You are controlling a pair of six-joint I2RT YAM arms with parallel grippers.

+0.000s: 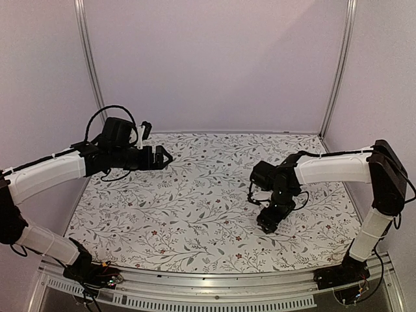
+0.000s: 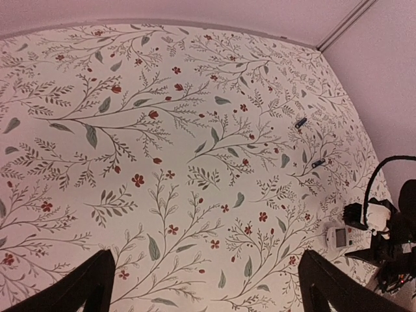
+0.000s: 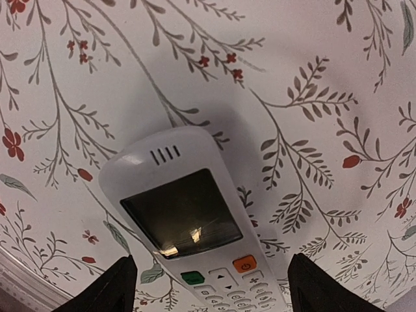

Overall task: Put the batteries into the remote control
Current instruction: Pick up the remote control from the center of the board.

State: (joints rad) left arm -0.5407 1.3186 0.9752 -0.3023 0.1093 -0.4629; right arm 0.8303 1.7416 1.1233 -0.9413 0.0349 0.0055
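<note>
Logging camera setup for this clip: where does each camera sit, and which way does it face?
Top external: above and behind, looking down on the table; left arm and right arm show.
Left wrist: raised, facing across the table to the batteries, remote and right arm; left gripper at bottom.
Right wrist: close above the remote, facing down; right gripper flanks it.
Shared: both wrist views show the remote.
</note>
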